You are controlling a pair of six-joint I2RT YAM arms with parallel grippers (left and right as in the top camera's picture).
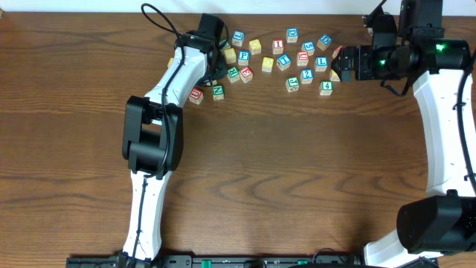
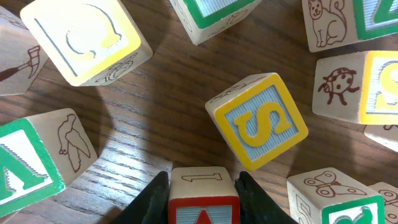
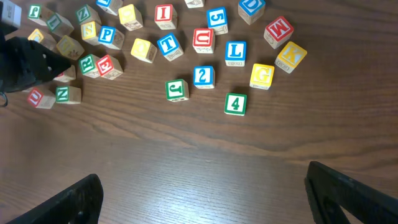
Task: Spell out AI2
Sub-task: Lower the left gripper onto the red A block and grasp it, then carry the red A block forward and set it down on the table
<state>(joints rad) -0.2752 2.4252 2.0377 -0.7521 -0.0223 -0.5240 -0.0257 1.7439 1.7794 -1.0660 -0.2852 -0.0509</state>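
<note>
a: what do we see between the fingers of the left gripper [image 2: 203, 182]?

b: a wooden cube, the red-framed block [image 2: 204, 210], at the bottom edge of the left wrist view. both dark fingers press against its pale sides. only the red peak of its letter shows, so we cannot read it.

a: and around it?

b: a crowd. the s block [image 2: 258, 121], with a yellow frame and a ribbed pale face, sits tilted just up and to the right. a green-framed block [image 2: 25, 168] with a bird outline lies at lower left. the table [image 2: 155, 106] is dark, grained wood.

a: overhead, we find the left arm's wrist covering that spot.

b: the right wrist view gives us the letters instead. the i block [image 3: 164, 14], red, sits near the top edge. the 2 block [image 3: 203, 75], blue, lies mid-frame, just beside the green j block [image 3: 176, 89], and the 4 block [image 3: 234, 103] is near it at lower right.

a: the right gripper [image 3: 202, 177]?

b: we see its black fingers wide apart at the bottom corners, over bare wood.
</note>
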